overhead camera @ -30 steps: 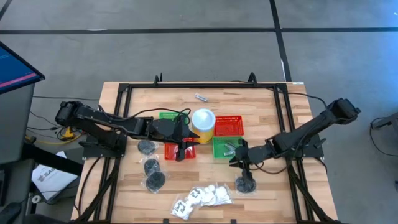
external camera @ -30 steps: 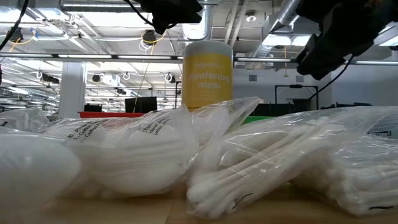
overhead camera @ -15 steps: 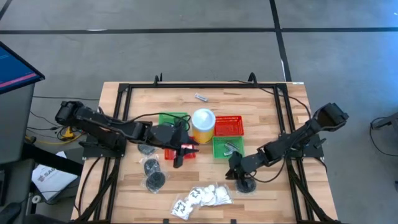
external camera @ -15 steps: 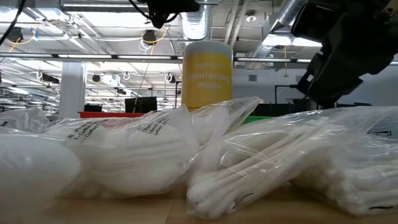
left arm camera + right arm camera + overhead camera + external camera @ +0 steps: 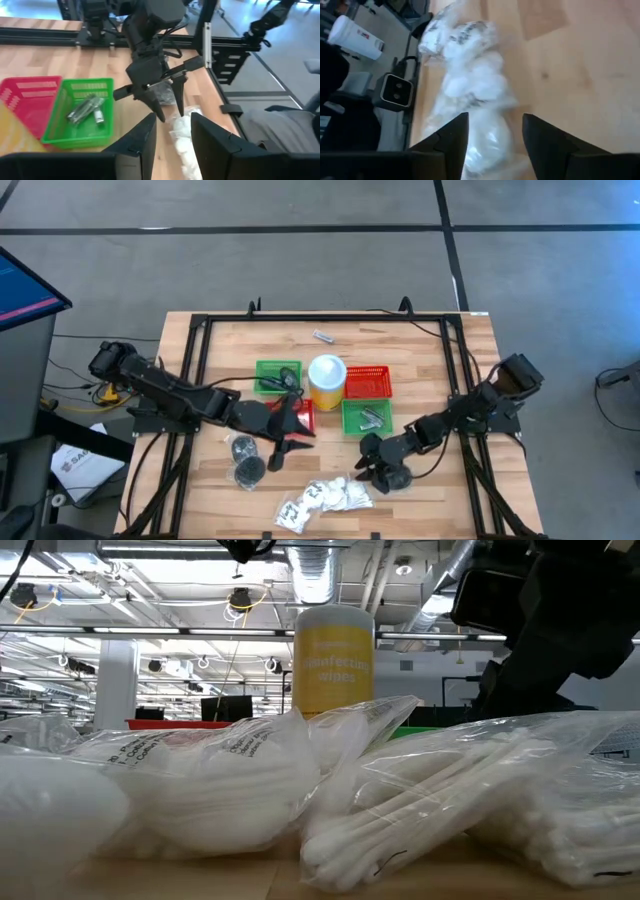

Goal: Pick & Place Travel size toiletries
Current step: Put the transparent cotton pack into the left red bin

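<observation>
High view: The left pincer (image 5: 281,448) sits over the counter (image 5: 440,350) just in front of the red basket (image 5: 303,416), with the dark round pieces in clear bags (image 5: 246,460) close at its side. The right pincer (image 5: 370,468) is low over the front of the counter, beside another dark bagged piece (image 5: 396,478) and next to the white pieces in printed packets (image 5: 322,498). A green basket (image 5: 364,418) already holds small silvery metal pieces. A second green basket (image 5: 276,375) and a second red basket (image 5: 368,381) flank the yellow cup (image 5: 326,377). One small item (image 5: 323,336) lies alone near the far edge.

Low view: The white packets (image 5: 250,780) fill the foreground on the counter. The yellow cup (image 5: 333,658) stands behind them.

Left wrist view: The left pincer (image 5: 172,135) has its fingers apart and nothing between them. Opposite, the right pincer (image 5: 167,100) shows spread, empty fingers above the white packets (image 5: 182,135).

Right wrist view: The right pincer (image 5: 492,131) is spread, pointing down at a white packet (image 5: 475,100) lying flat on the counter.

Status: Judged from the layout, only the metal pieces and one dark bag are sorted. The other dark bags and white packets remain on the counter, so most of the task is outstanding.
</observation>
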Action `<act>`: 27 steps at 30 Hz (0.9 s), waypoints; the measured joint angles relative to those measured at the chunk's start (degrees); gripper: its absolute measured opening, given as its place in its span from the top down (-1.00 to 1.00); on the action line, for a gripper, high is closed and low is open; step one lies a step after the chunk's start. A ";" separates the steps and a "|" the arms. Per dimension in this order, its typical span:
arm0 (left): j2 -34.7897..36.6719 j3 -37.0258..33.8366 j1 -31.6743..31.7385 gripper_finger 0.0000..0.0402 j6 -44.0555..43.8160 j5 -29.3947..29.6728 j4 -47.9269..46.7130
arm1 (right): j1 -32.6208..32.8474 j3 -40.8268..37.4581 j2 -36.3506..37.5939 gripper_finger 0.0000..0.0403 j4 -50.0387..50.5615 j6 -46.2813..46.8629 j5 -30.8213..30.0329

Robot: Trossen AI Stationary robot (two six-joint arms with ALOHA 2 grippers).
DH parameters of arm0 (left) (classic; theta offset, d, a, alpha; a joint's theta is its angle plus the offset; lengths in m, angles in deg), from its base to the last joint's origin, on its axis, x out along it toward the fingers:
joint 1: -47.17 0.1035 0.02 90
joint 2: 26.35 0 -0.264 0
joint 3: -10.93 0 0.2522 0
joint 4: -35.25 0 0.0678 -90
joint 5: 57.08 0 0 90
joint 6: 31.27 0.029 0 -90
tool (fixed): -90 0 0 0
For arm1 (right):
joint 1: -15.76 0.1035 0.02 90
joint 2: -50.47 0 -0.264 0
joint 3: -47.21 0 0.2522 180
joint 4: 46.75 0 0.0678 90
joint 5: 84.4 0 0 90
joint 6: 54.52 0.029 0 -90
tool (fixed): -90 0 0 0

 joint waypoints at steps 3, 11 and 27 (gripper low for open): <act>0.00 0.00 -1.38 0.45 -0.81 0.00 0.17 | 0.64 2.11 -2.70 0.06 0.27 0.51 0.08; -0.79 0.01 -5.00 0.45 -2.02 2.73 0.85 | 1.11 7.39 -8.37 0.00 0.31 0.55 2.63; -1.62 0.02 -7.82 0.45 -3.03 5.70 1.57 | 0.70 7.59 -8.73 0.04 0.58 4.44 2.69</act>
